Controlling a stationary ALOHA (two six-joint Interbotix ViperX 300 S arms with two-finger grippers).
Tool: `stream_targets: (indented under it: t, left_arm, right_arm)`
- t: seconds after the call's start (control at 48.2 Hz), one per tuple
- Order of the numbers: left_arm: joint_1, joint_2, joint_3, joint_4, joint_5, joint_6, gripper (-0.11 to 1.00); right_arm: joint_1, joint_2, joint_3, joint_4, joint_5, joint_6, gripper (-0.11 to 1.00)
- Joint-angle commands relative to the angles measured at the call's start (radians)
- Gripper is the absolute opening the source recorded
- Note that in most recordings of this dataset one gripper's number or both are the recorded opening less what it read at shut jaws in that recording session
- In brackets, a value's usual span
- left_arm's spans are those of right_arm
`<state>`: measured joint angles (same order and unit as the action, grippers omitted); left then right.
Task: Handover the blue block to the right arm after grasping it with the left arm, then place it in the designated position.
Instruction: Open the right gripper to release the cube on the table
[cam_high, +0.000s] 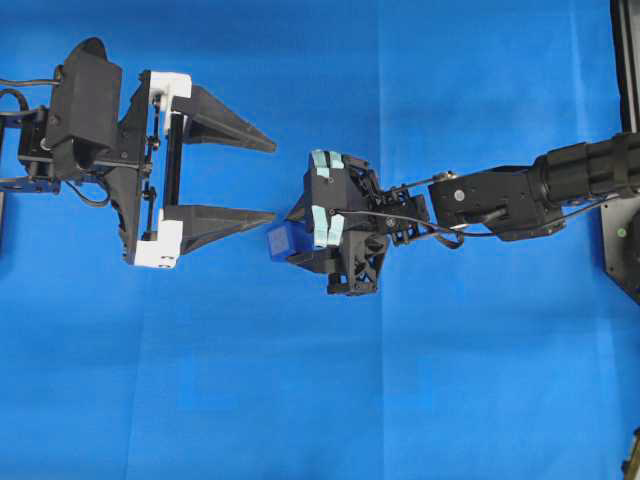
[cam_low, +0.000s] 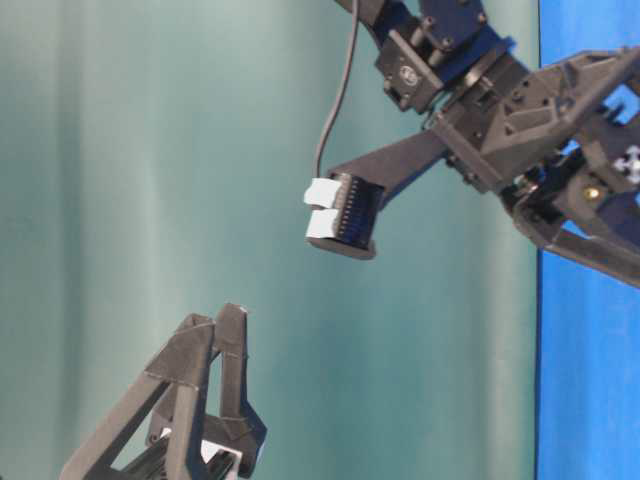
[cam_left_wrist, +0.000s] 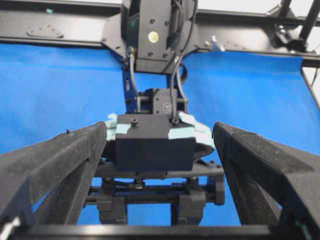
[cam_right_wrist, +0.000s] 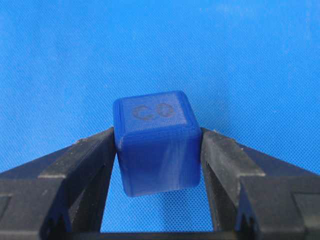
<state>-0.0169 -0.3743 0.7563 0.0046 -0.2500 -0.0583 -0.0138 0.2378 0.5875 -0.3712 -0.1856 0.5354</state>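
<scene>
The blue block (cam_right_wrist: 156, 142), a small dark-blue cube, is pinched between the two black fingers (cam_right_wrist: 95, 155) of my right gripper (cam_right_wrist: 157, 134), held above the cloth. From overhead the blue block (cam_high: 281, 243) peeks out at the left end of the right gripper (cam_high: 300, 235), near the middle of the cloth. My left gripper (cam_high: 274, 181) stands wide open just to its left, fingertips pointing at the right gripper, nothing between them. In the left wrist view the left gripper (cam_left_wrist: 160, 128) frames the right gripper's black body (cam_left_wrist: 155, 145); the block is hidden there.
A bright blue cloth (cam_high: 300, 400) covers the table. A black base plate (cam_high: 625, 230) sits at the right edge, and a black frame rail (cam_left_wrist: 60, 30) runs along the far side. The table-level view shows the left gripper's tips (cam_low: 216, 318) below the right arm.
</scene>
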Motion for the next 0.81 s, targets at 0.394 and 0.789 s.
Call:
stream_targets:
  t: [0.394, 0.789]
  left_arm:
    - [-0.006, -0.015, -0.025, 0.0, -0.005, 0.0, 0.92]
    - [-0.018, -0.015, -0.026, 0.0, -0.005, 0.0, 0.92]
  right_arm:
    - [-0.003, -0.012, -0.037, 0.006, -0.003, 0.008, 0.75]
    - [-0.003, -0.107, -0.028, 0.008, 0.074, 0.008, 0.81]
